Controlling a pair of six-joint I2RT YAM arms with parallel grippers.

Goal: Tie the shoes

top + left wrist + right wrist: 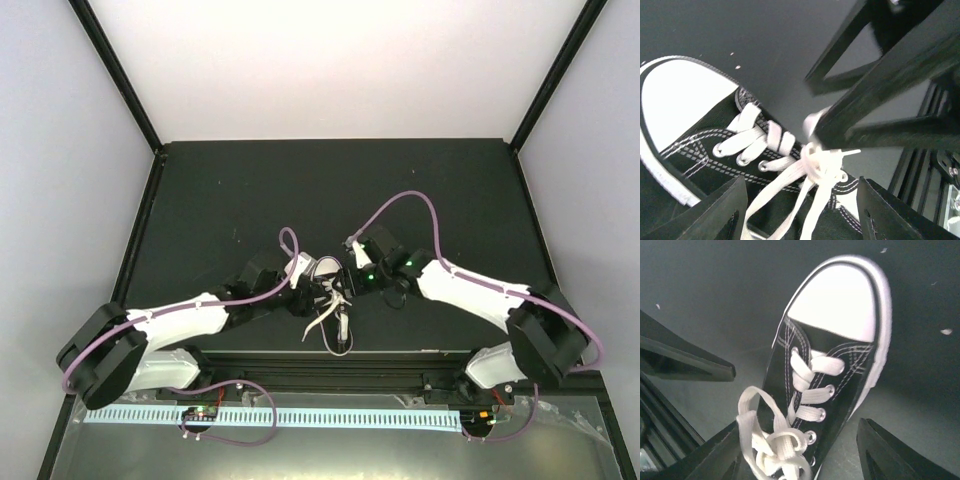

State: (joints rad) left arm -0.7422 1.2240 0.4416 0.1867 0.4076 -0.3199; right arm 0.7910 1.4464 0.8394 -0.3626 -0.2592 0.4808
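Observation:
A small black sneaker (333,305) with a white toe cap lies mid-table, toe pointing away from the arm bases. Its white laces (325,318) are bunched in a knot over the tongue, with loose ends trailing to the left. My left gripper (306,284) hangs over the shoe from the left and my right gripper (352,277) from the right. In the left wrist view the sneaker (695,135) and the knot (821,162) lie between my wide-open left gripper (800,220). In the right wrist view the sneaker (832,365) and the lace knot (777,447) lie between my open right gripper (800,465).
The black table mat (240,200) is bounded by white walls behind and at the sides. A black rail (330,362) runs along the near edge by the arm bases. The right arm's dark fingers (890,80) cross the left wrist view just above the knot.

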